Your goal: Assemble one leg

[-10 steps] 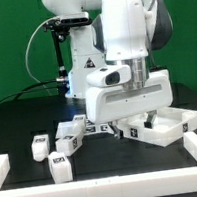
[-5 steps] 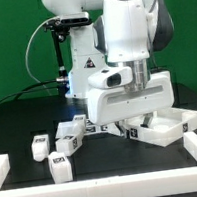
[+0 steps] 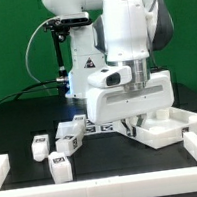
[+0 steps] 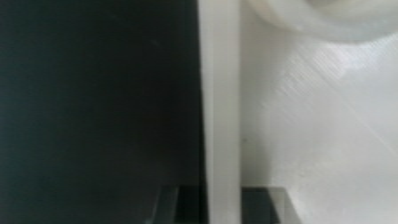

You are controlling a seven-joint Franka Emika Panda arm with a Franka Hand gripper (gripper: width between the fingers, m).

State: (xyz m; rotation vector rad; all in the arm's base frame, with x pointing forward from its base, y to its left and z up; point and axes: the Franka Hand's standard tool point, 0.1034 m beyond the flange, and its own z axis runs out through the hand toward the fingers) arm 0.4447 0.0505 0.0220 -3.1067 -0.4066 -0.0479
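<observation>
A white robot arm point(image 3: 118, 33) fills the middle of the exterior view, its hand point(image 3: 141, 119) lowered onto a large white square plastic tray part point(image 3: 176, 127) that lies on the black table point(image 3: 20, 127) at the right of the frame. From this side the fingertips show below the hand's broad white body.

The wrist view is blurred. It shows an upright white wall point(image 4: 217, 100) of the tray part running between two dark fingertips point(image 4: 183, 205), one close against each face. The hand point(image 4: 219, 205) thus appears pinched on that wall. The dark table lies to one side of the wall and the tray's pale floor point(image 4: 320, 130) to the other.

The legs lie loose in the lower left of the exterior frame, none touched by the hand. Each leg is a small white stubby rectangular plastic block with black-and-white square tags. One leg point(image 3: 61, 167) lies nearest the lower edge, just beside a low white border strip point(image 3: 109, 191). A second block point(image 3: 39, 147) lies further left, a third point(image 3: 68, 137) just above the first, and a fourth point(image 3: 79, 122) is near the arm's base. All four are well apart from the tray part.
</observation>
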